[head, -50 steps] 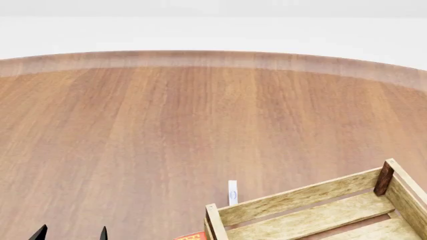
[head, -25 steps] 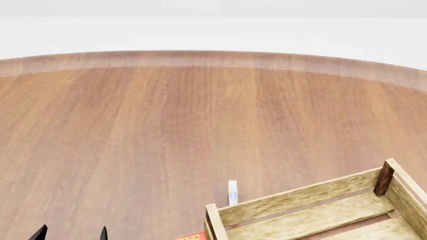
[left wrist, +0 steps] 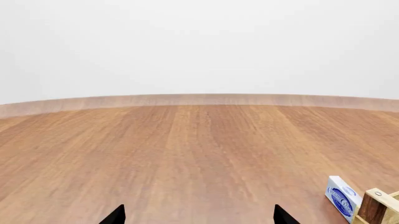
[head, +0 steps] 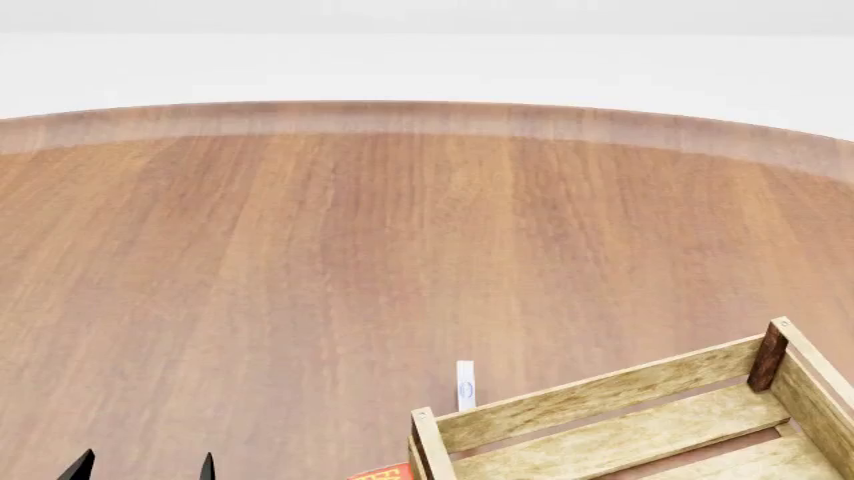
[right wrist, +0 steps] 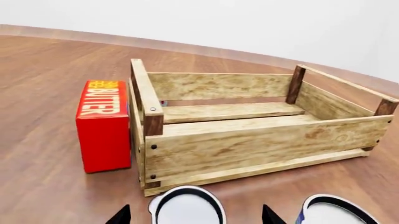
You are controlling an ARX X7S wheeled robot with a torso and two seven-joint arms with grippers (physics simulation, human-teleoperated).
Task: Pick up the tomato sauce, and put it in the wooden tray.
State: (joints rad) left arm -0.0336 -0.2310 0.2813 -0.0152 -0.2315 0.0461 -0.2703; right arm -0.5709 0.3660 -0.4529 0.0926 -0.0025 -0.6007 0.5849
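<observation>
Right wrist view shows the wooden tray (right wrist: 249, 135) most clearly: a rectangular crate of pale, grainy slats with darker square posts at the corners, open on top and with nothing inside. Touching or almost touching its short side stands a red butter box (right wrist: 103, 125), a smooth carton with yellow letters. At the near edge of this view two round white tops appear. One with a dark rim (right wrist: 187, 209) lies just between the two black fingers of the right gripper (right wrist: 194, 215), and one with a blue rim (right wrist: 333, 211) is beside it. I cannot tell from the tops alone which one is the tomato sauce, as the labels are hidden. The right fingers stand apart and hold nothing.

Left wrist view shows the left gripper (left wrist: 198, 215) low over the desk (left wrist: 187, 149), a brown wood surface with fine grain and a curved far edge. Its two dark tips are wide apart and nothing is between them. A white box with a blue oval print (left wrist: 343, 198) stands by a corner post of the tray. In the head view, the same tips appear at the lower left and the tray at the lower right, well apart.
</observation>
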